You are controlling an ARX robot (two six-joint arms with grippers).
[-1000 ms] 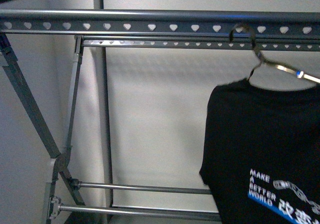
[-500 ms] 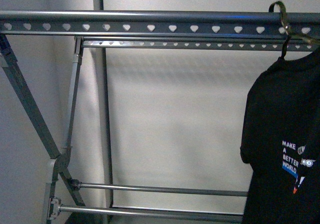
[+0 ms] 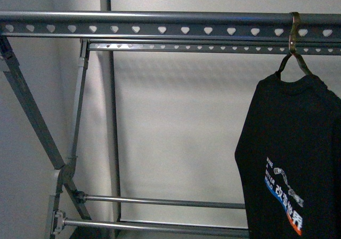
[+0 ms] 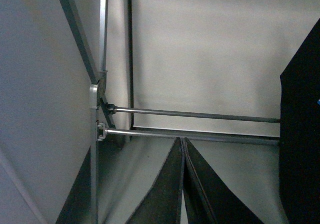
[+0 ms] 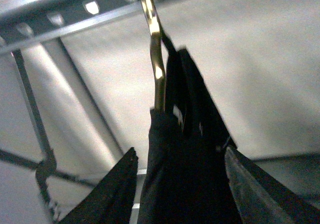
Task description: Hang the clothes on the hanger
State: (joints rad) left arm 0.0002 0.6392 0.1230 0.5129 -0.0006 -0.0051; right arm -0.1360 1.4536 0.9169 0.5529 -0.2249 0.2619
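Observation:
The black T-shirt (image 3: 295, 159) with white lettering and a blue-orange chest graphic hangs from a brass wire hook (image 3: 294, 36) over the top rail of the grey metal rack (image 3: 160, 25) at the right. In the right wrist view the shirt (image 5: 185, 174) lies between the jaws of my open right gripper (image 5: 181, 156), below the hook (image 5: 157, 59). My left gripper (image 4: 182, 141) is shut and empty, pointing at the rack's thin lower bars (image 4: 195, 115). The shirt's edge (image 4: 300, 149) shows in the left wrist view. Neither gripper shows in the front view.
The rack has a second punched rail (image 3: 213, 47) behind the top one, a diagonal leg (image 3: 29, 106) at the left and two lower bars (image 3: 160, 202). A pale wall (image 3: 181, 132) stands behind it.
The shirt's hook went from in front of the rail to over it. The shirt swung right, then back left, and now hangs straight from the rail, turned partly sideways.

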